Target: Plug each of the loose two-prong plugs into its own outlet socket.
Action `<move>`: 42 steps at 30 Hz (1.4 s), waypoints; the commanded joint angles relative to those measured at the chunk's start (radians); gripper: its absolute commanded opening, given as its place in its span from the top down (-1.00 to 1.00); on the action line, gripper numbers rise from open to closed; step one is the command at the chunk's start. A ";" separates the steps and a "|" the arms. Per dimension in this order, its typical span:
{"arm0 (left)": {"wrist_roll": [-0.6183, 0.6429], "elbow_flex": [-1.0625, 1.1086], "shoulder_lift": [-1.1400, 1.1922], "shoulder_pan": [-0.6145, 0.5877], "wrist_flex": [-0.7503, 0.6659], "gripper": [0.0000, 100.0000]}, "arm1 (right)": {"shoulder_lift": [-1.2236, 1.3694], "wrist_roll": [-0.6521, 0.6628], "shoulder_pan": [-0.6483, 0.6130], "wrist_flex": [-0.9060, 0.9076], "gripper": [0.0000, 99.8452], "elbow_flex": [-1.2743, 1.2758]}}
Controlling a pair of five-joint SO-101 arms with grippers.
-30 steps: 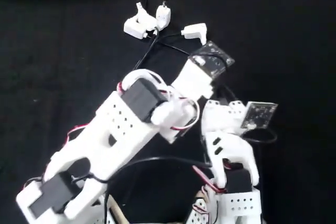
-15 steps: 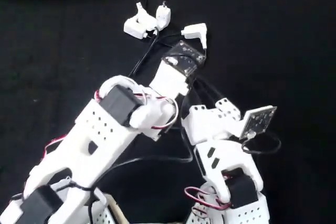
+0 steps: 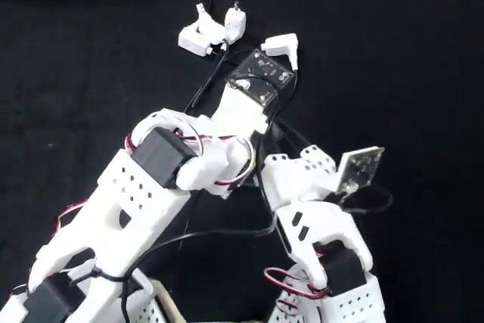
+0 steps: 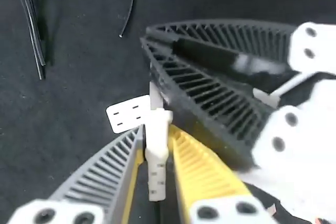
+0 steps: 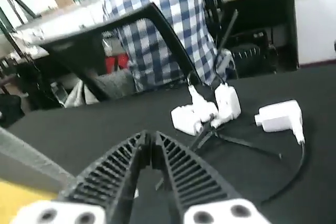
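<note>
The left claw (image 4: 156, 134), clamped on a slim white plug (image 4: 157, 156), is hovering over the middle of the tabletop, and should be squaring the prongs to the slots before pushing.

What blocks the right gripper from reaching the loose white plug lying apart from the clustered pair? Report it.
Nothing solid that I can see. Between the right gripper and the loose white plug lie only black cloth and thin black cords.
</note>
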 commanded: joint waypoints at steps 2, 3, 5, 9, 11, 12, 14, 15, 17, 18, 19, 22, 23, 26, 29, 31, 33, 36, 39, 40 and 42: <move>-0.003 -0.013 -0.040 -0.004 -0.021 0.94 | -0.050 0.000 -0.015 0.069 0.98 0.027; -0.003 -0.013 -0.041 -0.004 -0.025 0.94 | -0.050 0.000 -0.015 0.069 0.98 0.033; -0.003 -0.027 -0.041 -0.007 -0.026 0.94 | -0.050 0.000 -0.017 0.071 0.98 0.053; -0.003 -0.064 -0.040 -0.008 -0.028 0.94 | -0.050 0.002 -0.017 0.074 0.98 0.087; -0.003 -0.079 -0.040 -0.010 -0.028 0.94 | -0.050 0.012 -0.017 0.074 0.98 0.104; -0.003 -0.082 -0.040 -0.010 -0.028 0.94 | -0.050 0.028 -0.017 0.074 0.98 0.114; -0.003 -0.084 -0.040 -0.012 -0.028 0.94 | -0.050 0.043 -0.017 0.091 0.98 0.134; -0.003 -0.084 -0.040 -0.012 -0.028 0.94 | -0.050 0.051 -0.017 0.100 0.98 0.140; -0.003 -0.084 -0.040 -0.012 -0.028 0.94 | -0.050 0.075 -0.017 0.112 0.98 0.156; -0.003 -0.084 -0.040 -0.018 -0.028 0.94 | -0.050 0.087 -0.017 0.117 0.98 0.166; -0.003 -0.085 -0.040 -0.028 -0.028 0.94 | -0.050 0.101 -0.017 0.123 0.98 0.179; -0.003 -0.104 -0.038 -0.054 -0.028 0.94 | -0.050 0.118 -0.015 0.123 0.98 0.186; -0.003 -0.104 -0.038 -0.056 -0.028 0.94 | -0.051 0.118 -0.015 0.121 0.98 0.185; -0.003 -0.096 -0.032 -0.054 -0.020 0.94 | -0.051 0.120 0.003 0.104 0.98 0.170; -0.003 -0.056 -0.038 -0.053 -0.020 0.94 | -0.051 0.115 0.094 0.044 0.98 0.108; -0.003 -0.021 -0.040 -0.050 -0.020 0.94 | -0.051 0.114 0.147 -0.058 0.98 0.071; -0.002 0.008 -0.040 -0.025 -0.020 0.94 | -0.051 0.114 0.170 -0.180 0.98 0.058; 0.000 0.038 -0.041 0.027 -0.018 0.94 | -0.051 0.110 0.172 -0.292 0.98 0.054; 0.003 0.039 -0.041 0.081 -0.018 0.94 | -0.051 0.049 0.169 -0.315 0.98 0.033; 0.003 0.035 -0.041 0.090 -0.018 0.94 | -0.051 0.006 0.169 -0.315 0.98 0.027; 0.005 0.030 -0.041 0.093 -0.025 0.94 | -0.051 -0.075 0.169 -0.288 0.98 0.018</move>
